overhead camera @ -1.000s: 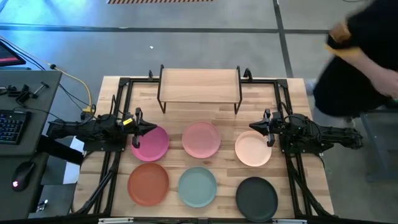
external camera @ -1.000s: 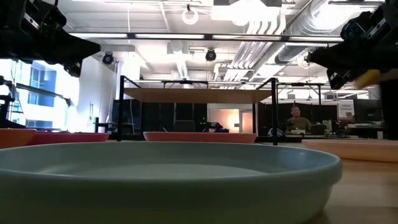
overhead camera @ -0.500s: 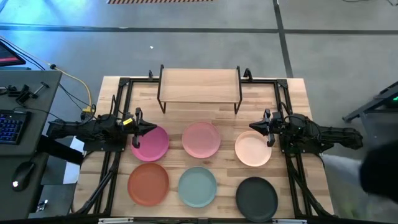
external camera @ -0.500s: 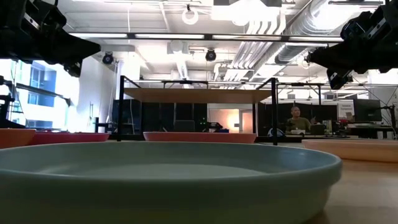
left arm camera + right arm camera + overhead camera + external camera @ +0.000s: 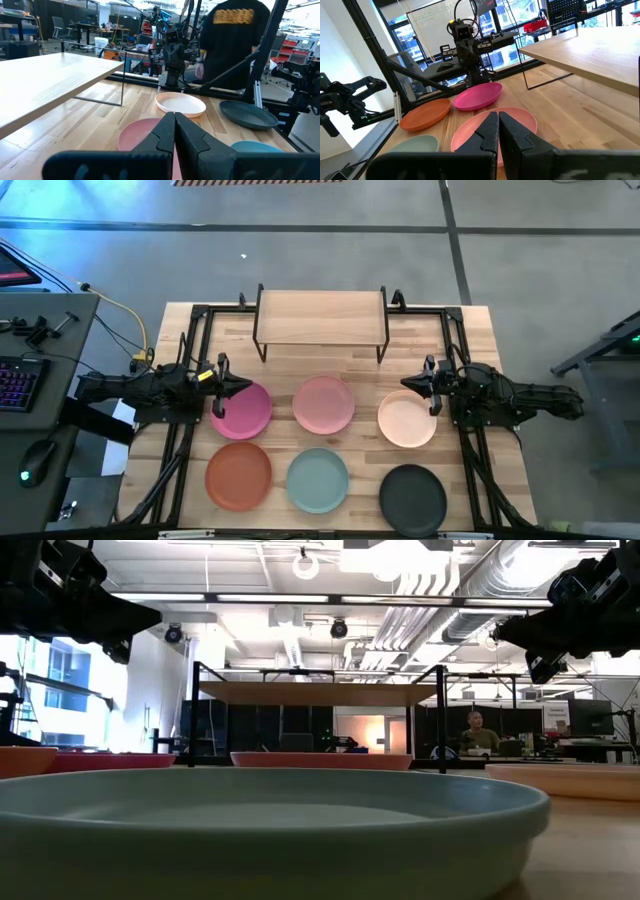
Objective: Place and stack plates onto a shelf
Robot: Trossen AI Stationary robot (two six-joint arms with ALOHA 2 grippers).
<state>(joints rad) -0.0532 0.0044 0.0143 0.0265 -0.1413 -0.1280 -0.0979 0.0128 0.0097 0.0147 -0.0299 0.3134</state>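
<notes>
Above the plates [image 5: 323, 402], both grippers closed.

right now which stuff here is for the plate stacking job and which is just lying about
For the job:
- magenta plate
- pink plate
- cream plate
- orange plate
- teal plate
- black plate
- shelf, nothing on it yet
- left gripper and right gripper, both shut and empty

Lying about:
- keyboard
- mouse
- yellow cable
</notes>
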